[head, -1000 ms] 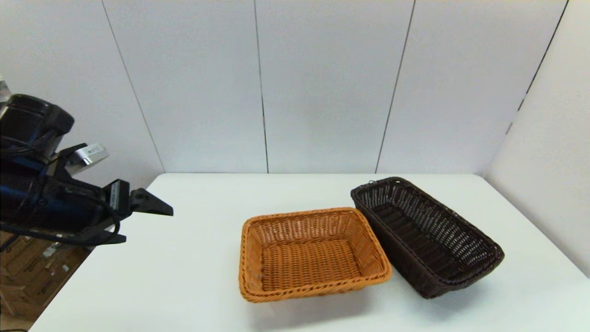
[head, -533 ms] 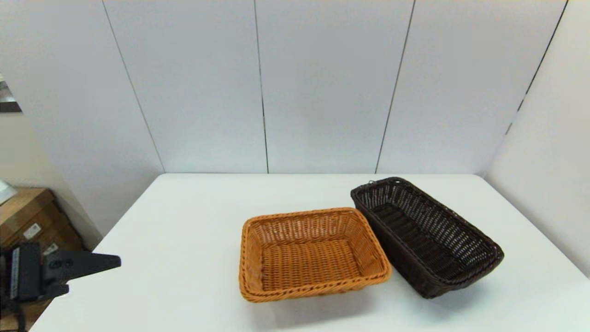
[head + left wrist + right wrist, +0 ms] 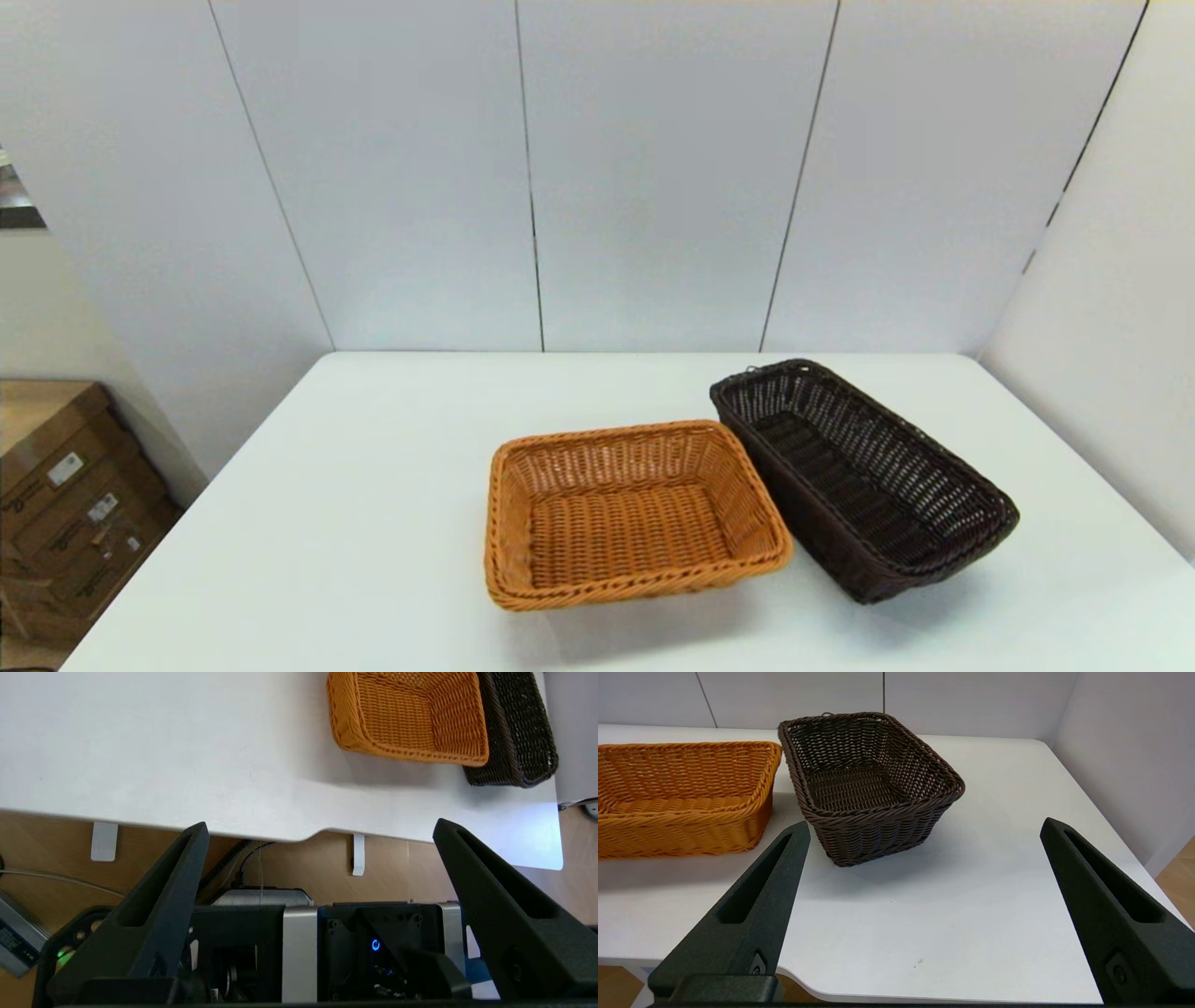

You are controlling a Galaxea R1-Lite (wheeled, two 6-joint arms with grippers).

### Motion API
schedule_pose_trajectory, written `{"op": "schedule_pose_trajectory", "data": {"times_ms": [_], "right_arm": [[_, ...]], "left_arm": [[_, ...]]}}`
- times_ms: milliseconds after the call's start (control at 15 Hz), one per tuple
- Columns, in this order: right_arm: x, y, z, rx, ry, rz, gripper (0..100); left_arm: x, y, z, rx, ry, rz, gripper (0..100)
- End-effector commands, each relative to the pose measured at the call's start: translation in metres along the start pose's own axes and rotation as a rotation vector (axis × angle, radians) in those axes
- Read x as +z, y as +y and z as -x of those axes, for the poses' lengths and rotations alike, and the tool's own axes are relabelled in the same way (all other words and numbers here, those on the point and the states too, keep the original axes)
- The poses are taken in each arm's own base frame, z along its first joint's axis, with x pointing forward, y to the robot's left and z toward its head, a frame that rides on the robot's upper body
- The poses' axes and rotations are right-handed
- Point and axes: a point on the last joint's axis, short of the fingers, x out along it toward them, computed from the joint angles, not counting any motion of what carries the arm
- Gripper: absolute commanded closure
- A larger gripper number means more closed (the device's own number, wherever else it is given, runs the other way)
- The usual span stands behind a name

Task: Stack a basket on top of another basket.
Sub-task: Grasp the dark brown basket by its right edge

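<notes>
White table (image 3: 327, 523) against pale panelled walls: stacking not begun, both baskets on the surface side by side

The dark brown rectangular openwork wicker basket (image 3: 864, 481) rests on the table, its long side touching or just beside the orange-tan rectangular wicker basket with braided rim (image 3: 630, 513) to its left; neither is lifted or nested. The right gripper (image 3: 924, 826) hovers near the table's front edge, facing the dark basket, fingers spread wide, holding nothing. The left gripper (image 3: 320, 828) hangs above and before the table edge, fingers likewise wide apart and empty. Grasp, lift and placement all remain, by my judgement
</notes>
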Motion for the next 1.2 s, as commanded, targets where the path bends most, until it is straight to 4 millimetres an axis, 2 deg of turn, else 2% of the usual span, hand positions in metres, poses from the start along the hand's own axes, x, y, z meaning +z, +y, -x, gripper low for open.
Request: {"op": "schedule_pose_trajectory", "data": {"times_ms": [67, 400, 600, 800, 1000, 1200], "right_arm": [[0.0, 0.0, 0.0, 0.0, -0.001, 0.0, 0], [0.0, 0.0, 0.0, 0.0, -0.001, 0.0, 0], [0.0, 0.0, 0.0, 0.0, -0.001, 0.0, 0], [0.0, 0.0, 0.0, 0.0, -0.002, 0.0, 0], [0.0, 0.0, 0.0, 0.0, -0.001, -0.001, 0], [0.0, 0.0, 0.0, 0.0, -0.001, 0.0, 0]], "left_arm": [[-0.034, 0.011, 0.022, -0.037, -0.063, -0.009, 0], [-0.068, 0.02, 0.034, -0.02, -0.123, 0.002, 0], [-0.09, 0.026, 0.037, -0.038, -0.219, -0.018, 0], [-0.096, 0.029, 0.036, -0.046, -0.27, -0.089, 0], [-0.098, 0.038, 0.022, 0.019, -0.409, -0.316, 0], [-0.092, 0.05, -0.008, 0.113, -0.51, -0.374, 0]]}}
